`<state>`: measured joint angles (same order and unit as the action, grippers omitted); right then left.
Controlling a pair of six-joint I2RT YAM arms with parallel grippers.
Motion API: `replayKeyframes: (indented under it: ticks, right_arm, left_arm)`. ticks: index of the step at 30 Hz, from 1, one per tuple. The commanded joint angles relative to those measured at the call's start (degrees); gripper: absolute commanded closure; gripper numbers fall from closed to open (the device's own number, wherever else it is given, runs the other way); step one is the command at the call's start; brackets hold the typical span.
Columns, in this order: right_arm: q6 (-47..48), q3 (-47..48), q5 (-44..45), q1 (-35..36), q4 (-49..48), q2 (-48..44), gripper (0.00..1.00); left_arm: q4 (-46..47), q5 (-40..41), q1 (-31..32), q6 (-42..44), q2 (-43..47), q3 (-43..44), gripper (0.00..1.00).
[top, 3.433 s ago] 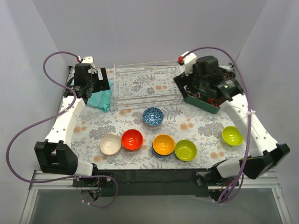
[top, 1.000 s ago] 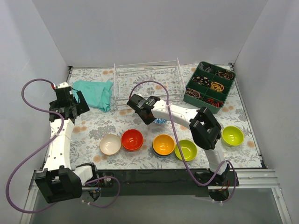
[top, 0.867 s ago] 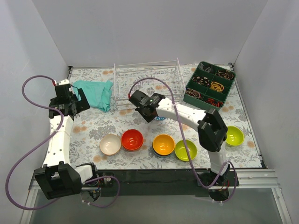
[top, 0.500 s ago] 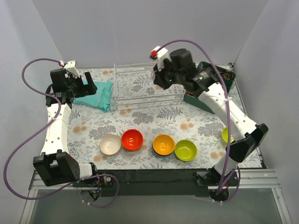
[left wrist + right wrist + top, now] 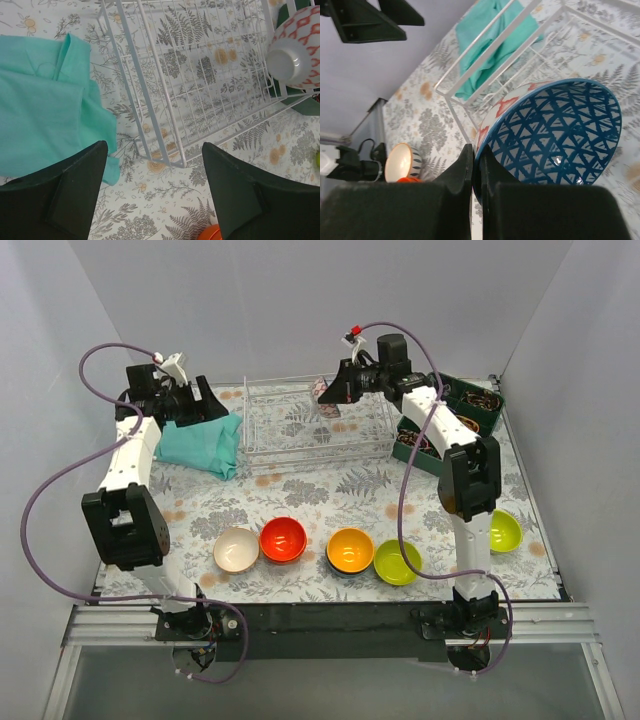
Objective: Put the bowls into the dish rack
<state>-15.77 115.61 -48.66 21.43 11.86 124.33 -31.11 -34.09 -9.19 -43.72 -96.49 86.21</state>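
Pinching the blue-patterned bowl (image 5: 555,135), right hand (image 5: 476,151); left wrist view alone shows its foot.

You see a bowl (image 5: 555,135) latticed blue inside, red-patterned white outside. The rack (image 5: 310,455) is white, the cloth (image 5: 40,110) teal, the tablecloth (image 5: 300,495) fern-printed grey and orange.

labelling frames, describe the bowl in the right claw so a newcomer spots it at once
Find the wire rack at the back. Over its right half the right claw pinches a tilted bowl by the rim. Only this one is lifted: blue lattice inside, red pattern outside.
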Motion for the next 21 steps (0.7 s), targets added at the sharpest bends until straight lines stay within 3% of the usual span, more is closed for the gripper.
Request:
replayKeyframes:
  ticks: [1,5,9,12,21]
  right_arm:
    - [-13.91,3.74,-12.07,-1.39,-22.72,1.15,0.99]
    - [-19.19,6.72,-11.29,-2.27,-29.95,6.35,0.99]
    - [-22.36,7.35,-7.95,-2.88,-35.66,10.31,0.99]
    - [-24.48,7.43,-5.30,-3.15,-40.84,13.03,0.99]
    - [-25.63,11.82,2.34,-2.27,-45.87,20.07,0.99]
  left_arm:
    - [-0.96,-6.78,0.49,1.10,-3.87,8.08,0.25]
    - [-7.63,-6.87,2.95,9.68,-8.01,15.29,0.23]
    - [-7.56,-10.99,3.74,11.46,-7.49,13.46,0.24]
    - [-12.55,-11.62,5.93,14.89,-10.56,18.10,0.24]
    - [-14.23,-2.83,10.95,15.25,-13.37,22.59,0.21]
